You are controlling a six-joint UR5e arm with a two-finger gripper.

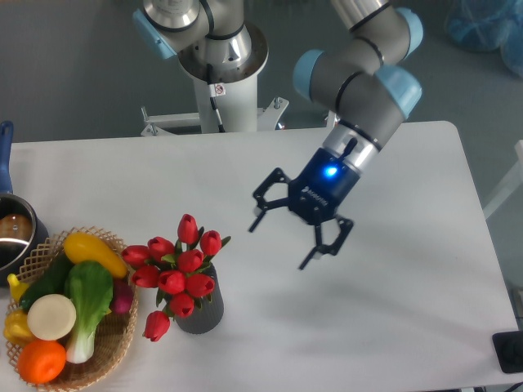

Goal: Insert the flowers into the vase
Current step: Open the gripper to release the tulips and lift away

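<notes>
The flowers [176, 273], a bunch of red tulip buds with green leaves, stand in the vase [202, 314], a dark grey cylinder at the front left of the white table [392, 327]. Their stems are hidden inside it, and one bud droops over the vase's left side. My gripper [280, 242] hangs above the table to the right of the bouquet, apart from it. Its black fingers [260, 214] are spread wide open and hold nothing.
A wicker basket [114, 359] with colourful vegetables sits at the front left corner, close to the vase. A metal pot [12, 241] with a blue handle is at the left edge. The robot's base [222, 57] stands behind the table. A dark object [511, 351] lies at the front right edge.
</notes>
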